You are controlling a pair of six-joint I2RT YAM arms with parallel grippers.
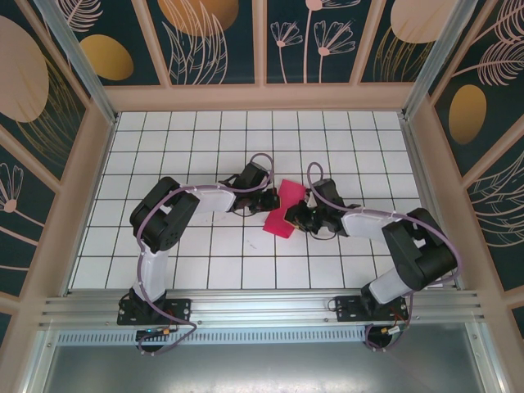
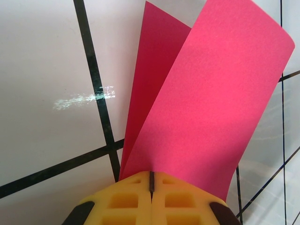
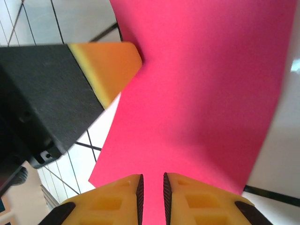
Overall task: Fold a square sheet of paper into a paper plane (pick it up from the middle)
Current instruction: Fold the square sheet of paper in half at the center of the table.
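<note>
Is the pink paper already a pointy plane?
No, the pink paper is just a wide sheet bent into two flaps, pinched by the left pincer.

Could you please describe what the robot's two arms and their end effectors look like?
Both the left arm and the right arm have bulky black joint housings joined by pale grey-white links, with a lilac cable looping along each. The left end effector and right end effector carry yellow fingers moulded with square recesses, on black bodies.
</note>
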